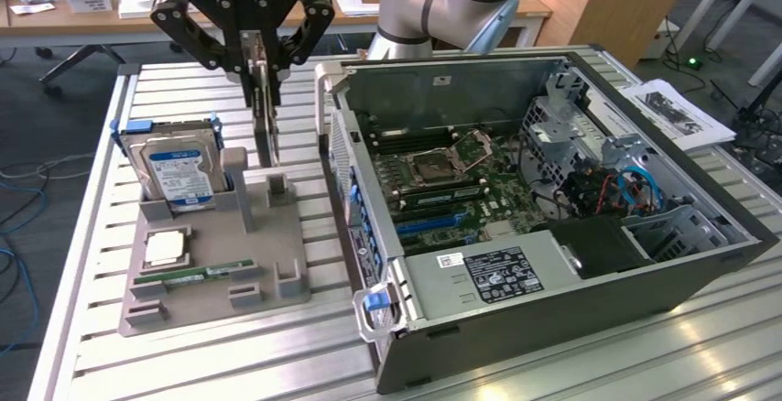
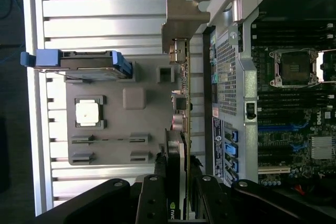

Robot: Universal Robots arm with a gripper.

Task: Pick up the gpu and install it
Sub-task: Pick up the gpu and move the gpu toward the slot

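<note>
Gripper (image 1: 260, 64) clamped on the gpu (image 1: 264, 122); I see the card hanging edge-down beneath it, grey holder tray (image 1: 263, 236) below, open computer case (image 1: 635, 291) just beside.

My claw (image 1: 263, 68) hangs pointing straight down from my arm (image 1: 442, 3), pinched partway closed on the gpu (image 1: 264, 122).

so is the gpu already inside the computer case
No, the gpu hangs on edge in the gripper above the grey tray, outside the case.
</note>
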